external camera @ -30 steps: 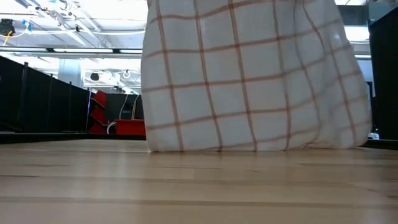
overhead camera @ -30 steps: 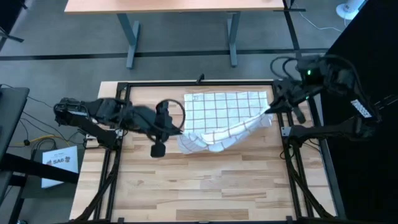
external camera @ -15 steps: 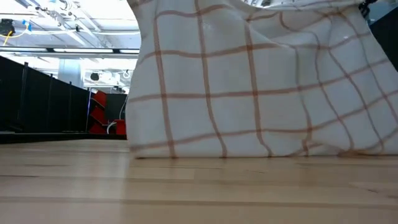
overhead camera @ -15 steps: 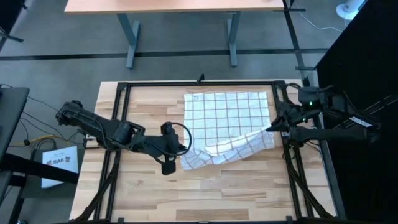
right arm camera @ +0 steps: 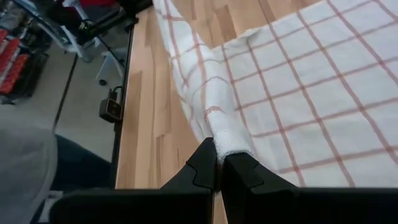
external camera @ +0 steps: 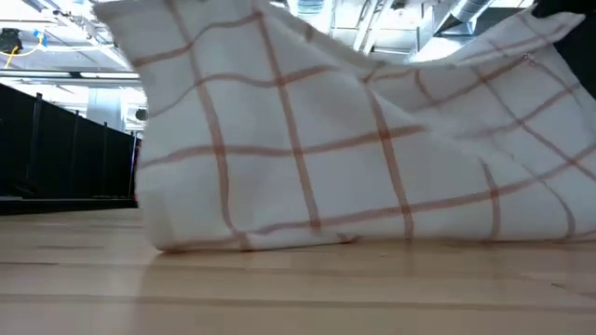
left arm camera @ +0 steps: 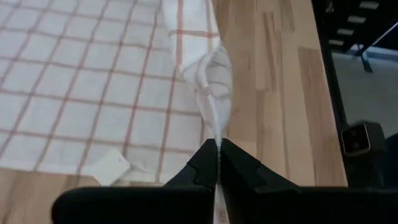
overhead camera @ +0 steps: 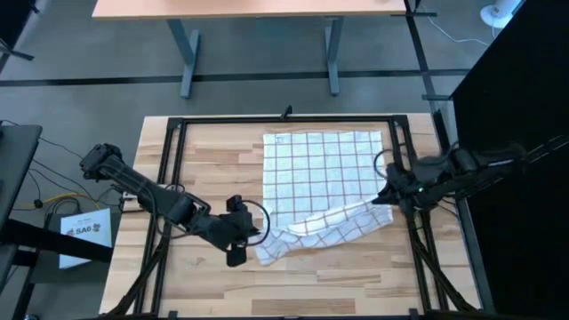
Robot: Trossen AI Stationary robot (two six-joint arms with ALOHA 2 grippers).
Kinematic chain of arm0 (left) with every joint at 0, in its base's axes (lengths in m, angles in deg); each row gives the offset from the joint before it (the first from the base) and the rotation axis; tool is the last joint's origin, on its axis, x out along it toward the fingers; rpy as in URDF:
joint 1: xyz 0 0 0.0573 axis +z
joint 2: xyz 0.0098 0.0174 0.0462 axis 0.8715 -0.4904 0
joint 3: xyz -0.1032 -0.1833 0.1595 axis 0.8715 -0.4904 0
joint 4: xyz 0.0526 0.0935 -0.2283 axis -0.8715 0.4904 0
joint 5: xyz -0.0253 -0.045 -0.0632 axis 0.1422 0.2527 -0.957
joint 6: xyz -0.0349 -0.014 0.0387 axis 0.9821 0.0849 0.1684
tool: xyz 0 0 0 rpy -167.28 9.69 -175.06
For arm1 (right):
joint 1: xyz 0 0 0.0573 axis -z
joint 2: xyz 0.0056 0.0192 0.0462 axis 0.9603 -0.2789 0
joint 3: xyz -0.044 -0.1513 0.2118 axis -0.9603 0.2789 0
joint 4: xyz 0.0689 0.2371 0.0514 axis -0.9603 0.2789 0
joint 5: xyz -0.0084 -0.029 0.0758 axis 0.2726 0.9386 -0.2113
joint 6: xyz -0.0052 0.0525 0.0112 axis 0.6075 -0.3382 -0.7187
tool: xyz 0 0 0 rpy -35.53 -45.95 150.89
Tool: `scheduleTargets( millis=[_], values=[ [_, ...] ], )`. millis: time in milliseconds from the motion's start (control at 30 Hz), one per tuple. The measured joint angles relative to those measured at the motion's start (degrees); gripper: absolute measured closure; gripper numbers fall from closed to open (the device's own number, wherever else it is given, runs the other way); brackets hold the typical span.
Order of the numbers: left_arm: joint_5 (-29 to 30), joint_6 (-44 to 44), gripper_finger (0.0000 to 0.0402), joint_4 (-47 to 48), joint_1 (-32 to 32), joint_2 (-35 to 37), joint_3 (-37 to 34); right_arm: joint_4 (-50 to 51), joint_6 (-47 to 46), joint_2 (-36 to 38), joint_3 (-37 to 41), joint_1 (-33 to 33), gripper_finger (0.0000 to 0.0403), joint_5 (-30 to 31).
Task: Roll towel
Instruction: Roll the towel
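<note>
The towel, white with a grid of thin dark lines, lies with its far part flat on the wooden table. Its near edge is raised in a slack band that runs between my two grippers. My left gripper is shut on the band's left end, and my right gripper is shut on its right end. In the low view the towel fills the picture and its lower fold rests on the wood. My left gripper pinches the towel's near left corner between its two fingers, slanting down from the table's left. The cloth bunches just past the fingertips and sags toward the table. My right gripper pinches the towel's near right corner between its two fingers, slanting down from the table's right. The cloth is gathered into a thick fold at the fingertips and runs off slack toward the left gripper.
A black metal frame runs around the table's edges. Bare wood lies on the near side of the towel and to its left. Another table stands beyond the far edge.
Both grippers have come down and toward the table's near edge, staying shut on the towel's corners. The held edge has sunk and been drawn toward the near edge, so more of the towel lies spread flat. The far edge has stayed where it was.
</note>
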Motion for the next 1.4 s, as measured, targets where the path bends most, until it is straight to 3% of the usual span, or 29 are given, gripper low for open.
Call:
scheduleTargets(
  millis=[200,333,500,900,1167,1400],
  values=[
    [1.4,-1.4,0.0402,-1.4,-0.6,0.4,-1.2,-1.3,-6.6,-4.1,0.7,-12.9,0.0403,18.4],
    [1.9,-4.6,0.0401,-2.3,3.6,2.2,-1.1,-0.9,-8.1,-3.5,0.7,-13.4,0.0403,24.7],
    [-0.2,-8.9,0.0402,-2.4,11.9,4.4,-1.2,-0.4,-6.1,0.6,0.7,-9.1,0.0403,26.2],
    [-17.0,-18.1,0.0402,-9.2,34.1,3.7,-1.1,5.3,-1.5,10.5,0.7,5.7,0.0403,25.5],
    [-29.1,-22.6,0.0402,-13.3,46.5,3.3,-1.1,6.3,2.0,11.0,0.7,14.6,0.0403,24.8],
    [-36.9,-26.2,0.0402,-15.1,55.7,3.3,-3.5,8.0,2.8,10.8,2.6,27.1,0.0403,24.8]
  ],
)
